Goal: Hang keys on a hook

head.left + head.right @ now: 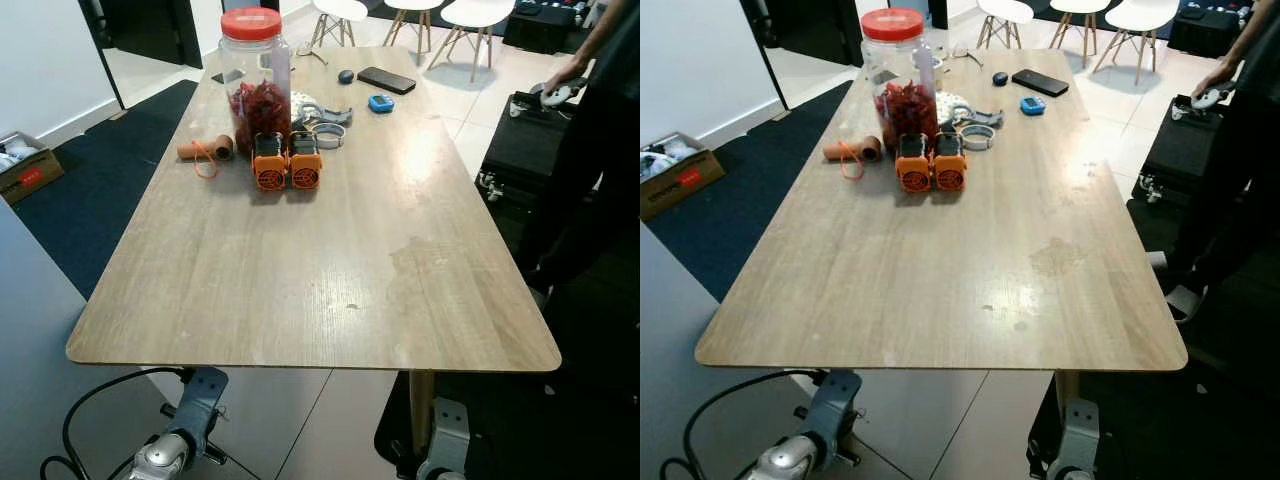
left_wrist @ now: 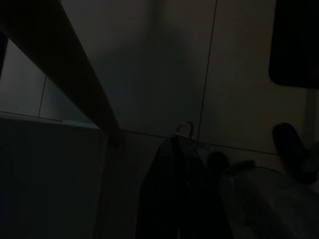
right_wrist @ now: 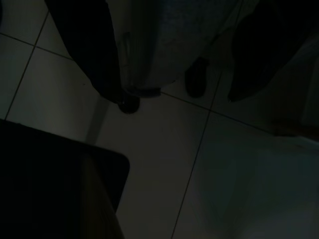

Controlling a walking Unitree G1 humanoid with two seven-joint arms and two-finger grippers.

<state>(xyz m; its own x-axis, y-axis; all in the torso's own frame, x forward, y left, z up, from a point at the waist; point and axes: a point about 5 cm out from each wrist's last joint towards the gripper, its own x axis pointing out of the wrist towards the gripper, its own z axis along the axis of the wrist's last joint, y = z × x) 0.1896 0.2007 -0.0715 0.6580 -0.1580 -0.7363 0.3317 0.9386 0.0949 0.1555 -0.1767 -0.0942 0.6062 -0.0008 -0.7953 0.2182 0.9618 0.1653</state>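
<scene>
A long wooden table (image 1: pixel 330 270) stands before me. At its far end, beside a red-lidded clear jar (image 1: pixel 255 75), lies a small heap of metal rings and key-like bits (image 1: pixel 322 118); I cannot tell whether they are keys. No hook can be made out. Both silver arms hang low below the table's near edge, the left arm (image 1: pixel 185 425) and the right arm (image 1: pixel 447 440). Both wrist views are very dark, showing floor tiles and a table leg (image 2: pixel 84 84).
Two orange-and-black devices (image 1: pixel 286 162) sit before the jar, a brown roll with an orange band (image 1: pixel 205 150) to their left. A black phone (image 1: pixel 386 80) and a blue item (image 1: pixel 380 103) lie farther back. A person (image 1: pixel 600 130) stands at the right; a cardboard box (image 1: pixel 25 165) at the left.
</scene>
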